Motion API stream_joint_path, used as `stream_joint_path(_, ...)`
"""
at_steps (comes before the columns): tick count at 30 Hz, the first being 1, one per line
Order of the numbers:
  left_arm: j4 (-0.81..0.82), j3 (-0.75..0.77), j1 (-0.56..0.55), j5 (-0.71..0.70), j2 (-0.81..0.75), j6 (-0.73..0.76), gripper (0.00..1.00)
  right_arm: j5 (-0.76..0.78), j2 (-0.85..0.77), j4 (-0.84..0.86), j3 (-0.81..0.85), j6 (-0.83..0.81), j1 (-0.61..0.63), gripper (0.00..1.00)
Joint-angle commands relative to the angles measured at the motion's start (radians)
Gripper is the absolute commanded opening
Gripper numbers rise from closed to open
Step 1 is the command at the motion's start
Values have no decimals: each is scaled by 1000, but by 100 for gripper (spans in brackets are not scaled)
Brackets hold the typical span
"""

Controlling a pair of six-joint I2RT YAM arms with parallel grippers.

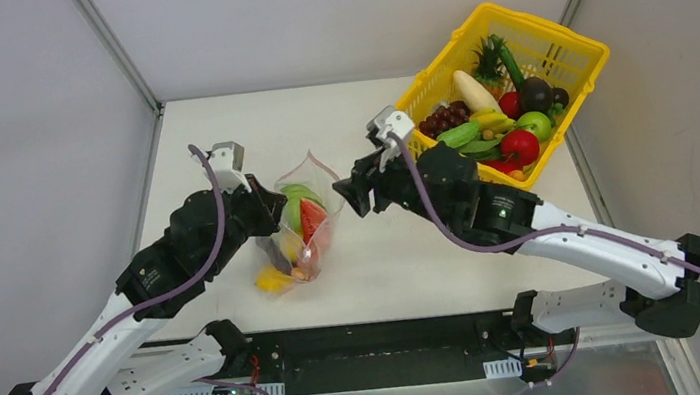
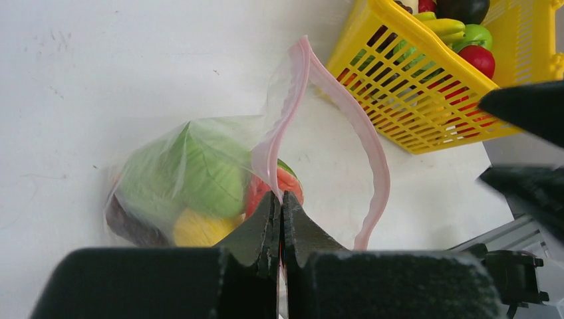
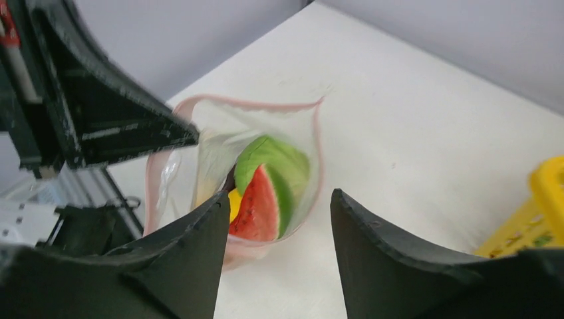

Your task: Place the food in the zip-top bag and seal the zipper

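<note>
The clear zip-top bag (image 1: 301, 226) lies mid-table with its mouth gaping open; its pink zipper strip (image 2: 300, 86) forms a loop. Inside are a green cabbage (image 2: 199, 174), a watermelon slice (image 3: 258, 207) and a yellow fruit (image 2: 196, 229). My left gripper (image 2: 280, 198) is shut on the near edge of the zipper strip. My right gripper (image 3: 279, 199) is open and empty, just right of the bag mouth; in the top view it (image 1: 351, 195) hovers beside the bag. More food, such as a red tomato (image 1: 519, 146) and grapes (image 1: 442, 119), sits in the basket.
A yellow lattice basket (image 1: 564, 45) full of toy fruits and vegetables stands at the back right; it also shows in the left wrist view (image 2: 425, 106). The white table (image 1: 374, 265) ends at a black rail near the arm bases.
</note>
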Motion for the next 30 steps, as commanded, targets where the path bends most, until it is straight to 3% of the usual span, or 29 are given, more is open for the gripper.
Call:
stream_joint_path(1,88,15,8,-7,8,-4,0,243,-46,84,15,-25,-53,59)
stream_joint_path(5,75,29,9,11,29,-3,0,274,-44,-13,60,67,-261,62)
stream_joint_path(11,74,39,8,26,45,-4,0,125,23,-186,109,288,-648,79)
stream_joint_path(15,74,34,9,27,45,-7,0,6,107,-253,128,382,-837,82)
stream_joint_path(19,62,35,9,27,40,-6,0,-11,196,-345,155,510,-917,88)
stream_joint_path(30,55,27,8,19,27,-11,0,-21,341,-305,160,765,-972,90)
